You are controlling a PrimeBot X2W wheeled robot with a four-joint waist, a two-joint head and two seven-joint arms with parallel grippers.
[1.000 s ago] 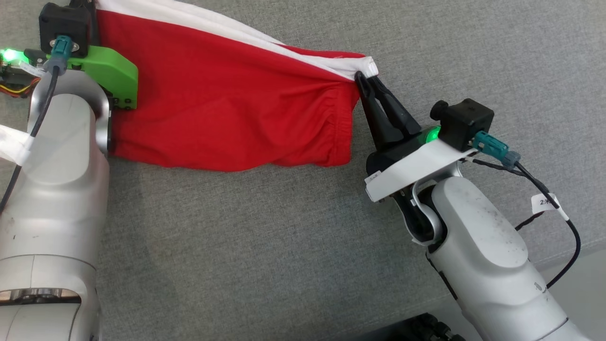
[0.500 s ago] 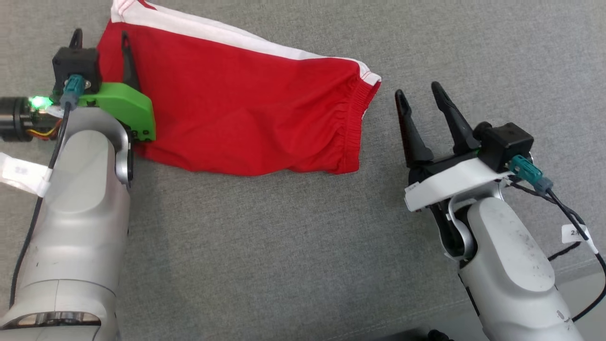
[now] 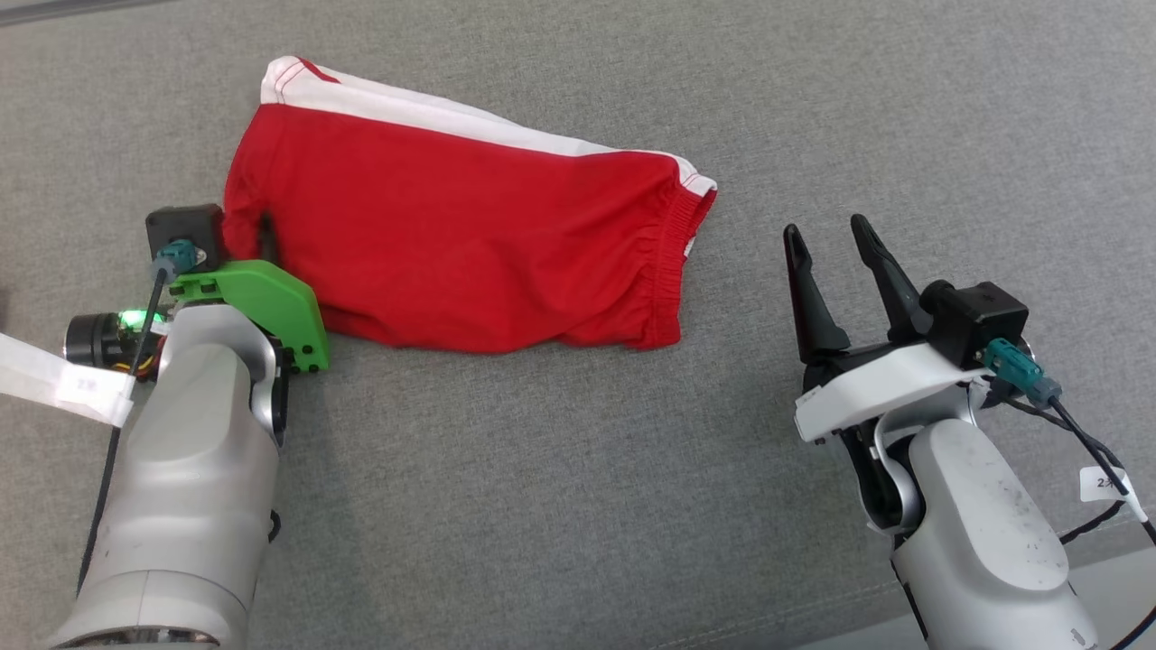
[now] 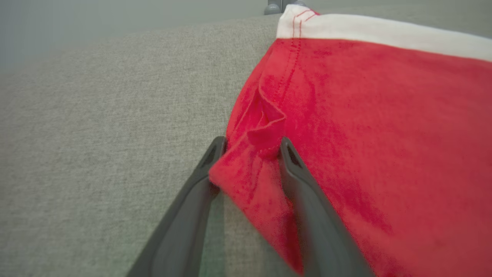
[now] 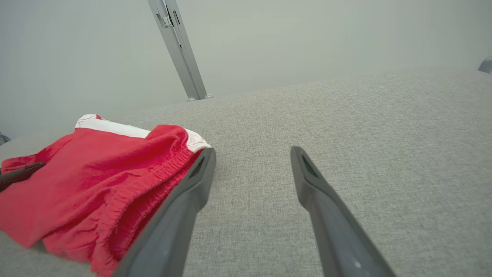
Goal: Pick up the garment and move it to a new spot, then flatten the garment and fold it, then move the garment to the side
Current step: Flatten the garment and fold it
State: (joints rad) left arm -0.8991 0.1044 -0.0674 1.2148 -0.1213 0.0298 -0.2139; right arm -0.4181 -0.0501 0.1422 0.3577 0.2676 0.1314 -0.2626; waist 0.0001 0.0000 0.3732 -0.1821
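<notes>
The garment (image 3: 470, 244) is a pair of red shorts with a white side stripe, lying spread on the grey surface with its elastic waistband to the right. My left gripper (image 3: 226, 226) sits at the shorts' left hem. In the left wrist view its jaws (image 4: 251, 144) stand apart, with a corner of the red cloth (image 4: 365, 115) lying loosely between them. My right gripper (image 3: 824, 226) is open and holds nothing, a short way right of the waistband. In the right wrist view (image 5: 252, 151) the shorts (image 5: 96, 173) lie just left of its left finger.
The grey fabric surface (image 3: 578, 506) stretches all around the shorts. A pale strip of floor (image 3: 1120, 578) shows at the lower right past the surface's edge. A slanted metal post (image 5: 178, 50) stands beyond the far edge.
Both grippers opened and let go of the shorts, which now lie flat. The right gripper drew back off the waistband to the right. The left arm pulled back toward me.
</notes>
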